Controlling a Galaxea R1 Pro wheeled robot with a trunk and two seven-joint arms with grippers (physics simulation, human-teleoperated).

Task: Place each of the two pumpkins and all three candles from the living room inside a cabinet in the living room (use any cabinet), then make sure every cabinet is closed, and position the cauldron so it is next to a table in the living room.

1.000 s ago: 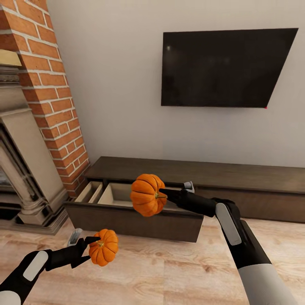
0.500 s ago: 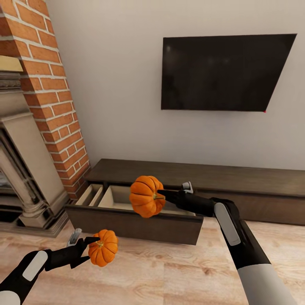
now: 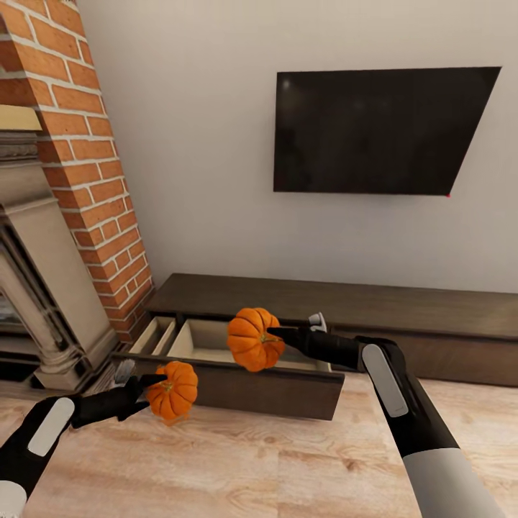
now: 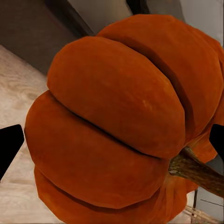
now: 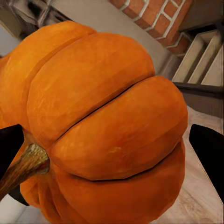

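Note:
Each of my grippers holds one orange pumpkin. The right gripper is shut on a pumpkin that hangs over the open drawer of the dark-brown cabinet. My left gripper is shut on the other pumpkin, held in front of the drawer's front panel, above the floor. Up close, the left wrist view has its ribbed pumpkin between dark fingertips, and the right wrist view has the other pumpkin with its stem sideways. Candles, cauldron and table are out of view.
A brick chimney and a stone fireplace surround stand left of the cabinet. A black TV hangs on the wall above it. Wooden floor lies in front. The drawer's pale inside has dividers at its left end.
The camera has tilted slightly. My left gripper has risen with its pumpkin toward the drawer front. The right pumpkin is still over the drawer.

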